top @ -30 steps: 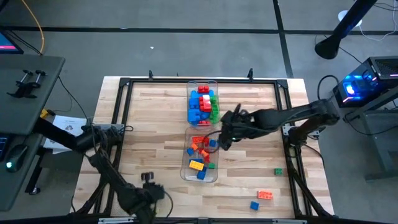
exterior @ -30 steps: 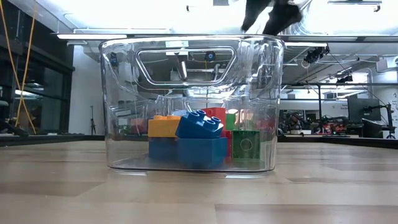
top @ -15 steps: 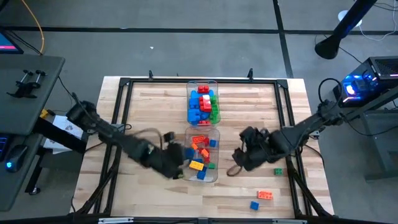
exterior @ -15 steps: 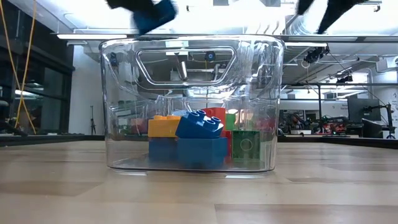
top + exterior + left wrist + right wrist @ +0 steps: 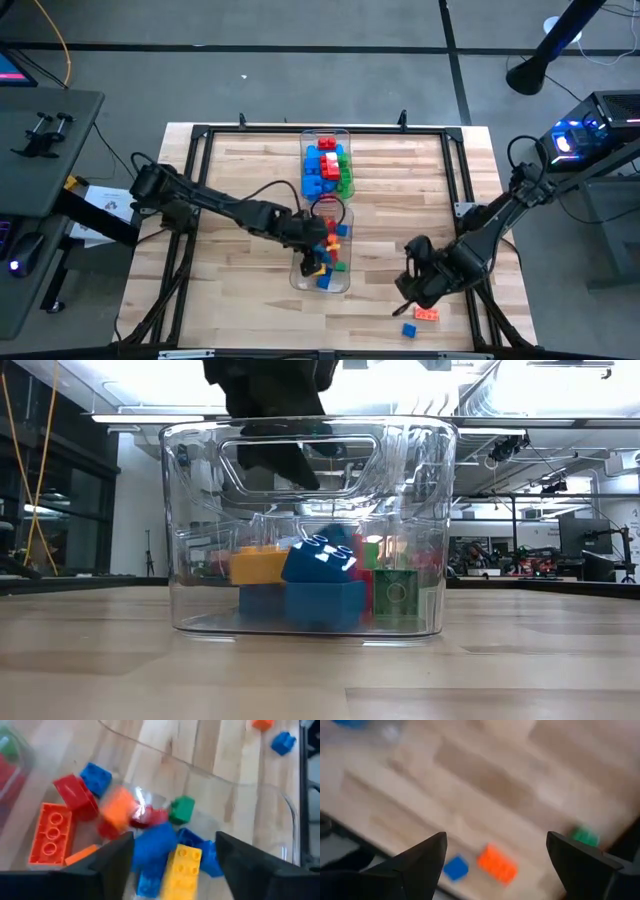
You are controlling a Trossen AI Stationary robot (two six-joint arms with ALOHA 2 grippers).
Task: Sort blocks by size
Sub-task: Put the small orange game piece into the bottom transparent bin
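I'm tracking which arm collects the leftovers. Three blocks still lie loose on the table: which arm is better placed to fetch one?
The right. Its gripper hangs open beside the orange block and blue block, while the left gripper is over the near bin.

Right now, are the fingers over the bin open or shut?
Open. The left wrist view shows the left fingers spread wide apart above the blocks in the bin.
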